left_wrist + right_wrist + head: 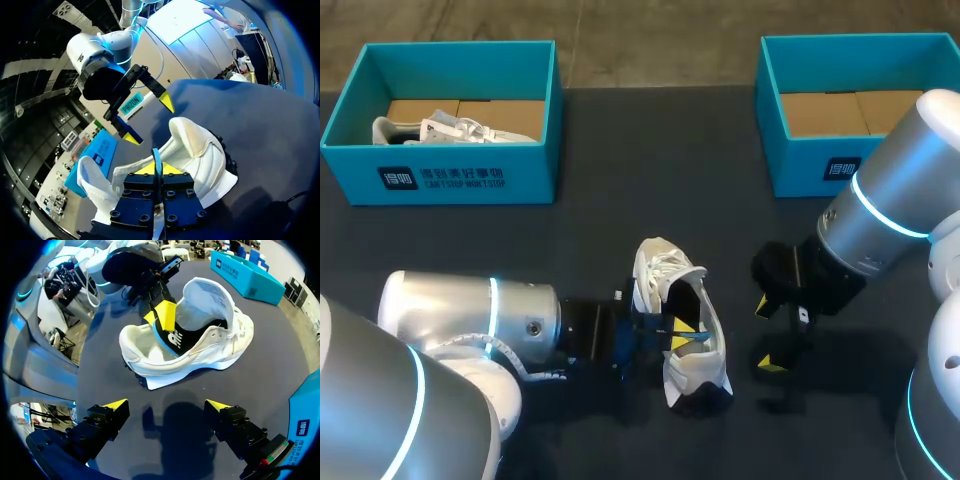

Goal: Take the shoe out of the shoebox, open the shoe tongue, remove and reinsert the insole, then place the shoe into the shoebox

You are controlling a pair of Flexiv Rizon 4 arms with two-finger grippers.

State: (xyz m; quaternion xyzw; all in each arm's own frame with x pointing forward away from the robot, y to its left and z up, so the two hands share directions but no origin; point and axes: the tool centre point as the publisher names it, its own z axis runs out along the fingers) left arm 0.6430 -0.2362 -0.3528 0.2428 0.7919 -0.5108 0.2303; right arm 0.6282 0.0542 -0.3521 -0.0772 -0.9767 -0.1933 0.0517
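Note:
A white shoe (692, 370) stands upright in the middle of the dark table, its opening facing up. A black insole (686, 303) stands partly up out of the opening. My left gripper (682, 333) reaches into the shoe and is shut on the insole's edge (156, 156); the right wrist view shows its yellow fingertips (162, 315) pinching the insole (176, 337) over the shoe (220, 347). My right gripper (772, 335) hangs open just right of the shoe, touching nothing. Its own view shows the right gripper (167, 405) spread wide above bare table.
A teal shoebox (460, 175) at the back left holds another white shoe (450, 130). A second teal shoebox (820, 165) stands at the back right with only brown cardboard inside. From the left wrist view my right gripper (150, 120) hovers beyond the shoe (210, 155).

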